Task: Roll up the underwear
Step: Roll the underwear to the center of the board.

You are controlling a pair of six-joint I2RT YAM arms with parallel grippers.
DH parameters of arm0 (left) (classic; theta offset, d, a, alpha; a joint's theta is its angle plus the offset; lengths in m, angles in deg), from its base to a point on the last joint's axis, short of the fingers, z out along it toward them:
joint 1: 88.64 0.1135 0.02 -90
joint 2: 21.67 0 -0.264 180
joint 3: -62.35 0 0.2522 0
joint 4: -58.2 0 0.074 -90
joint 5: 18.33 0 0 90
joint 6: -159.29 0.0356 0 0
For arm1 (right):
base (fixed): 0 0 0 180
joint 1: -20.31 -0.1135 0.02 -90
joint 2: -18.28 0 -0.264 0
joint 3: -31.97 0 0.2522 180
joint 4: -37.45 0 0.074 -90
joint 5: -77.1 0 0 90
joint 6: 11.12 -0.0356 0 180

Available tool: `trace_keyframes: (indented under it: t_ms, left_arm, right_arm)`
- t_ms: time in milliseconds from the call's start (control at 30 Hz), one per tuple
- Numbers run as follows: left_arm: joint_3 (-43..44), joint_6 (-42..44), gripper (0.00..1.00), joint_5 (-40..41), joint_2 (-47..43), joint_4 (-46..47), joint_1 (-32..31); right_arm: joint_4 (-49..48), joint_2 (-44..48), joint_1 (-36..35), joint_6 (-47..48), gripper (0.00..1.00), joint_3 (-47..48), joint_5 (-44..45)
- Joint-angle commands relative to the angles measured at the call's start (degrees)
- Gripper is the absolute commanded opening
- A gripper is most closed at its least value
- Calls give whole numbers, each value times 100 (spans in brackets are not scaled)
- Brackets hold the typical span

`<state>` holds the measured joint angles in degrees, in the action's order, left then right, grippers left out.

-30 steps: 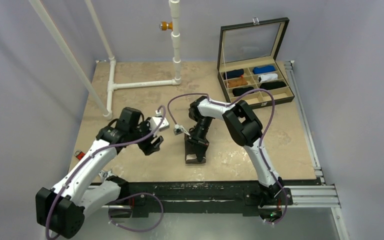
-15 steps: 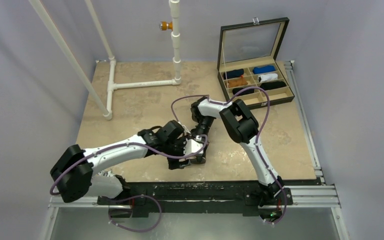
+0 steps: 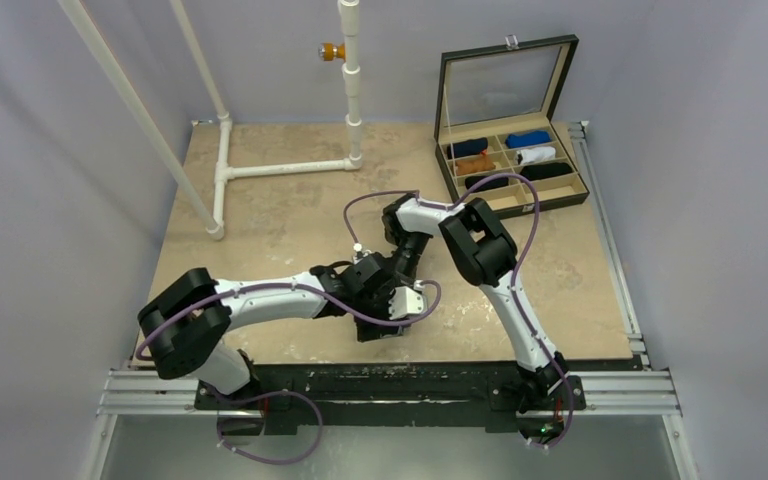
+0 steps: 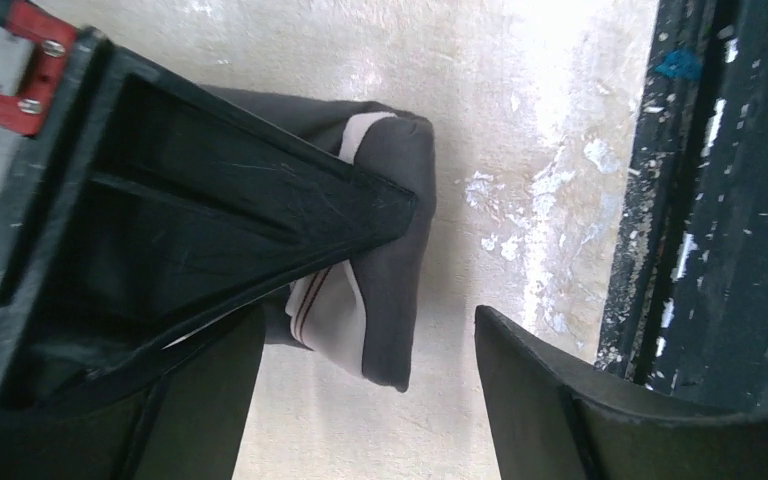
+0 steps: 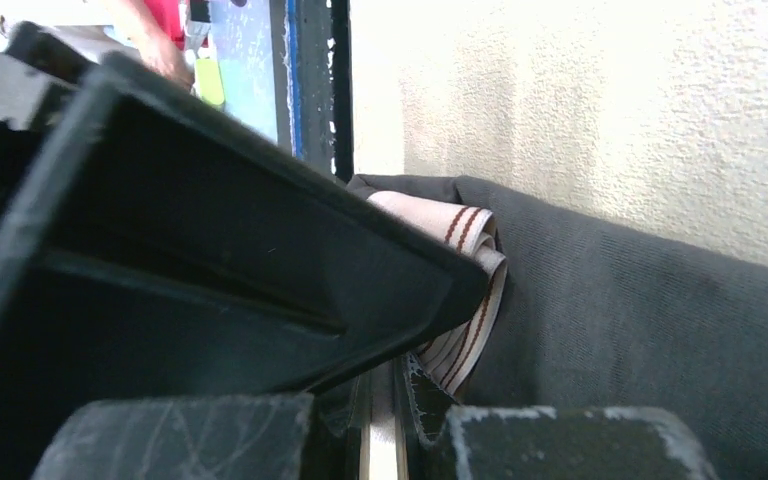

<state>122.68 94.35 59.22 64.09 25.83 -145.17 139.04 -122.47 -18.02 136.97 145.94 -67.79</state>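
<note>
While your right gripper (image 5: 440, 345) is pinched shut on the underwear (image 4: 400, 250), a half-made roll lying by the middle of the table's (image 3: 260, 200) near edge, your left gripper (image 4: 365, 345) hangs with jaws apart over its end, so next squeeze gently and roll it tighter.

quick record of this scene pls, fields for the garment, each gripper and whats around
garment: underwear, dark grey, pale striped waistband, bundled on the table near its front edge
right gripper: shut, pinching the underwear at the waistband
left gripper: open, one finger either side of the underwear, not gripping
box: far right of the table, lid up, rolled garments in its compartments
</note>
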Motion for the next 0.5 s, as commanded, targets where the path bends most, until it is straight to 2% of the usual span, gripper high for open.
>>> trace_keyframes:
  t_ms: [0, 233, 367, 467]
  left_arm:
    - [264, -104, 73, 169, 265, 500, -123]
    - [340, -280, 56, 21, 554, 522, -183]
    - [354, -333, 35, -158, 680, 455, -183]
    - [270, -291, 18, -254, 704, 376, -183]
  right_arm:
    - [-835, -248, -51, 250, 0, 17, 523]
    - [-846, -252, -45, 263, 0, 16, 509]
    - [-892, -191, -42, 299, 0, -29, 505]
    - [-915, -82, 20, 286, 5, -97, 452]
